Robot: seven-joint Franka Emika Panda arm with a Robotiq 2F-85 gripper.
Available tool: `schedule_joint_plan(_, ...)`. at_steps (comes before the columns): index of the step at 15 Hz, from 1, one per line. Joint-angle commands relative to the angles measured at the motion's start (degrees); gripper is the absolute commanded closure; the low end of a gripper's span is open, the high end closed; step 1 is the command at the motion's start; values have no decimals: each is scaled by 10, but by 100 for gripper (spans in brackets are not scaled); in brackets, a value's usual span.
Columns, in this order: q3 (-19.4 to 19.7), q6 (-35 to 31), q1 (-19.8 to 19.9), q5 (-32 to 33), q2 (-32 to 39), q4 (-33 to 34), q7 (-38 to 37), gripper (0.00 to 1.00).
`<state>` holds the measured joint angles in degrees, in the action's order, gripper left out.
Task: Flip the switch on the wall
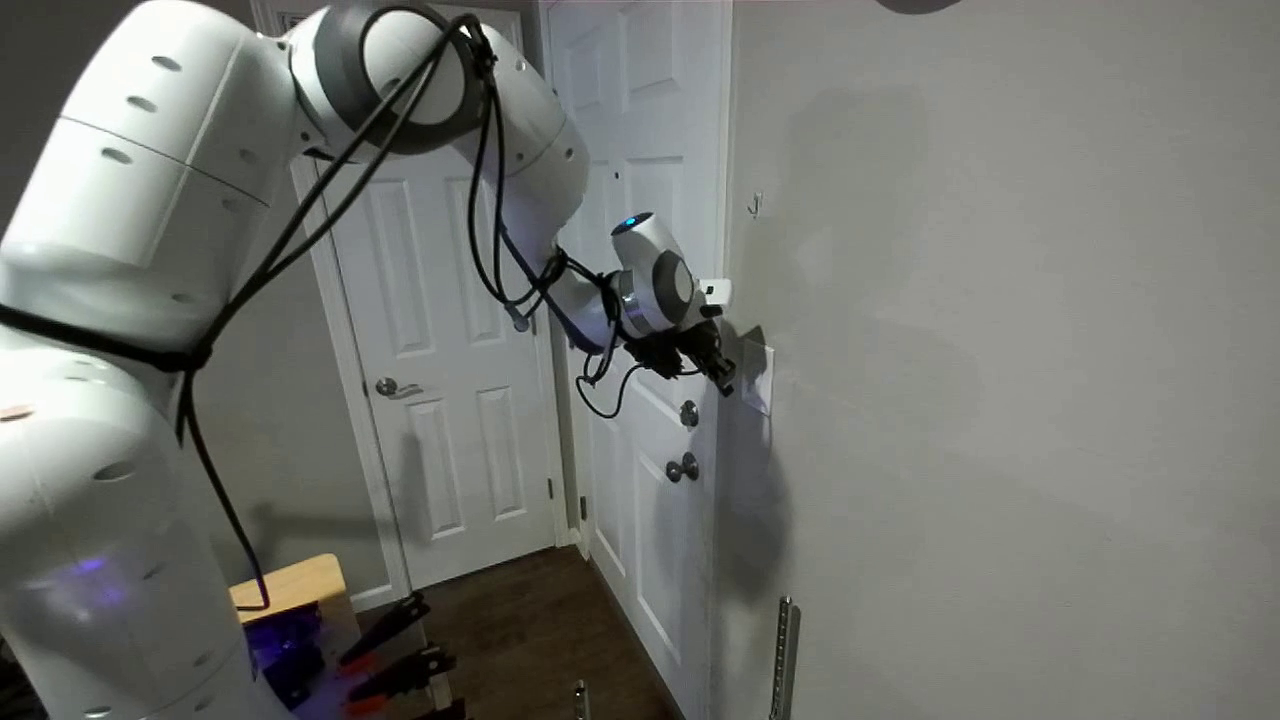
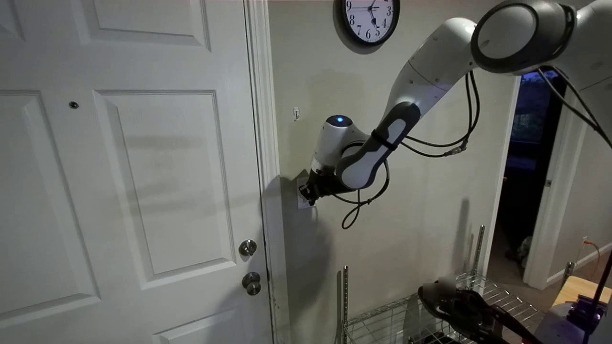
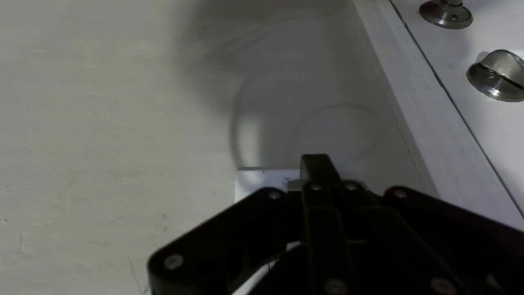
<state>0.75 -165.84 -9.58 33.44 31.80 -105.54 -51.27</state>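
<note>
Beside a white panelled door: I have the Franka arm angled down at the pale wall, a blue light glowing near its end in both exterior views.
Switch plate: white and upright on that wall, just beside the door trim; my gripper covers part of it in an exterior view and in the wrist view, and which way the switch is flipped I cannot tell.
Gripper: narrow, its two black fingers drawn together, tips near the plate; whether they touch it, I cannot tell.
Wire shelf: low against the wall in an exterior view, a slotted metal post rising at its corner; dark hardware, partly blurred, shows over the wires, and I cannot tell whether it rests on them or stands in front.
Wooden board: pale, beside the arm's lower section, with red-tipped black clamps near it.
Doorknob: round and metallic, below a deadbolt.
Wall clock: black-rimmed and white-faced, high above the gripper, cut off at the top.
</note>
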Motion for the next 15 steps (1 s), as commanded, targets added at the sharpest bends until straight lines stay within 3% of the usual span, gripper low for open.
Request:
schedule_joint_plan(1, -17, -10, 20, -26, 24, 27, 9, 99)
schedule_joint_plan(9, -4, -7, 26, -27, 40, 75, 0, 99)
schedule_joint_plan(11, -21, 1, 36, -39, 43, 75, 12, 99)
schedule_joint_plan(12, 14, -4, 2, -100, 43, 72, 55, 99)
schedule_joint_plan(15, 23, 6, -10, -164, 45, 77, 91, 99)
